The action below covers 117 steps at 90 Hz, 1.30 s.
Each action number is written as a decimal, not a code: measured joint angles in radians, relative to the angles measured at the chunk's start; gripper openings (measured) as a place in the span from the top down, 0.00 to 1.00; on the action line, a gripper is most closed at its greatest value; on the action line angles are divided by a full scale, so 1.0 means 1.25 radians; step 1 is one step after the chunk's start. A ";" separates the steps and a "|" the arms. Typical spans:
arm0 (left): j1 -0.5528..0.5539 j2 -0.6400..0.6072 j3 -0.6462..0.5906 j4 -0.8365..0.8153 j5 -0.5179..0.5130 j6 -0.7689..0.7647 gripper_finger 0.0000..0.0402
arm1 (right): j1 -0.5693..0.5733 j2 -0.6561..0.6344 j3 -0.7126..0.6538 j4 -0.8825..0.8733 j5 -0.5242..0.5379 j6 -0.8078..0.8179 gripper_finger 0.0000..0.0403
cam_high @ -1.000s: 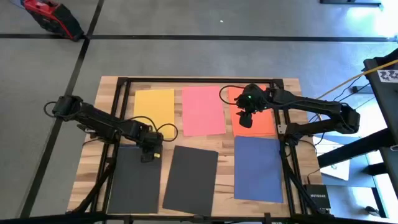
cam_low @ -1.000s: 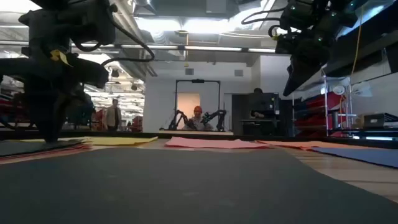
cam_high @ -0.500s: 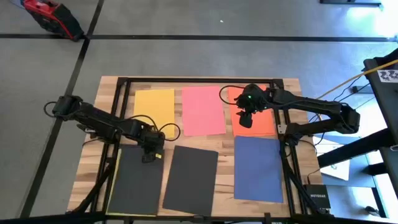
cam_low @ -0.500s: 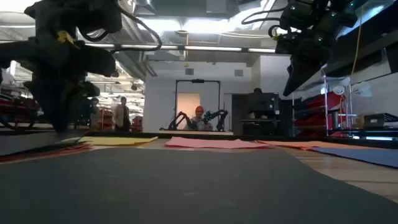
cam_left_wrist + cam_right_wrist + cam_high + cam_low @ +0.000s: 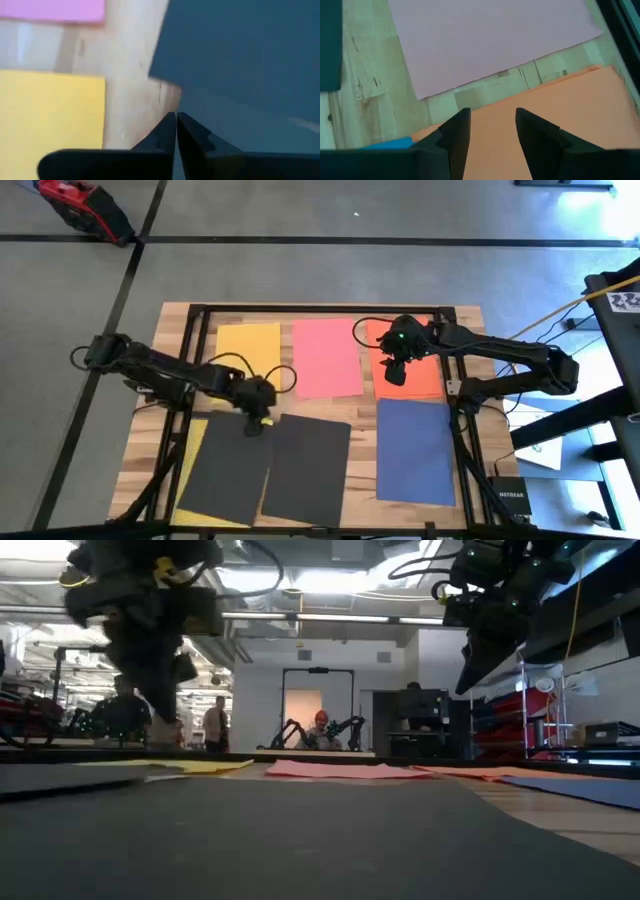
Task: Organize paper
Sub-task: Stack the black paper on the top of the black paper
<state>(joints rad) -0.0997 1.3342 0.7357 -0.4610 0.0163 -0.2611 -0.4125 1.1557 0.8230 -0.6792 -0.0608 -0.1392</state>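
Note:
Several paper sheets lie flat on the wooden table: yellow, pink and orange along the far side, dark blue and a black sheet nearer. A second black sheet lies askew at the near left, on another yellow sheet. My left gripper is shut at this black sheet's far right corner. My right gripper hangs open above the orange sheet, touching nothing. My left gripper holds its shut fingertips raised above the askew black sheet close to its far right corner. The fingers come from above, slanting in from the table's left. The sheet lies flat on the yellow sheet and the table.
Bare wood shows along the table's left side and in narrow gaps between the sheets. The askew black sheet's right edge reaches the other black sheet. A red machine stands on the floor beyond the far left corner.
My left gripper has gone toward the table's right edge, fingers shut, dragging the near-left black sheet's far end with it. The sheet has turned about its near end, which stayed nearly in place, and a strip of the yellow sheet beneath now shows on its left.

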 joint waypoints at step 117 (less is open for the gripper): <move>0.030 0.172 0.000 0.028 0.160 0.171 0.60 | 0.000 0.000 0.000 -0.002 -0.003 0.000 0.63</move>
<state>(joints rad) -0.0628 1.5486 0.7361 -0.4264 0.2169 -0.0479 -0.4126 1.1557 0.8230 -0.6819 -0.0643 -0.1390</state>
